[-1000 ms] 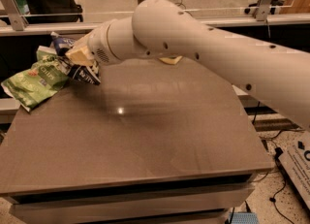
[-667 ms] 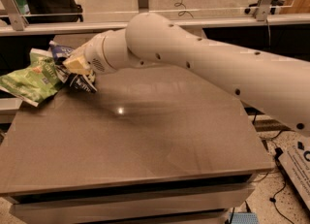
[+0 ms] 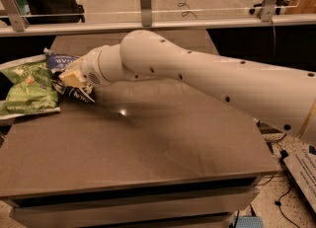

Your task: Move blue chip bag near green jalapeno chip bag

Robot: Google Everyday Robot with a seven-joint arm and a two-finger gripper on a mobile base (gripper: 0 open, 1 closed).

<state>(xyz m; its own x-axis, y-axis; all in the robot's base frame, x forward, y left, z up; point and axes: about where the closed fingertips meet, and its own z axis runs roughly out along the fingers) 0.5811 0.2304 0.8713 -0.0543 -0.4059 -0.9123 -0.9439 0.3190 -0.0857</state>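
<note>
The blue chip bag (image 3: 60,62) is dark blue with white lettering and lies at the table's far left, its left edge touching the green jalapeno chip bag (image 3: 28,87). The green bag lies flat at the left edge of the table (image 3: 148,148). My gripper (image 3: 74,78), at the end of the white arm (image 3: 197,79) reaching in from the right, is shut on the middle of the blue bag. It hides the bag's centre, and a dark lower corner (image 3: 76,94) shows below it.
A metal rail with glass panels (image 3: 145,4) runs behind the table. Cables and a blue-white box (image 3: 301,168) lie on the floor at the right. The green bag overhangs the table's left edge.
My gripper has moved a little left and down with the blue bag, which now rests against the green bag. The arm has followed to the left.
</note>
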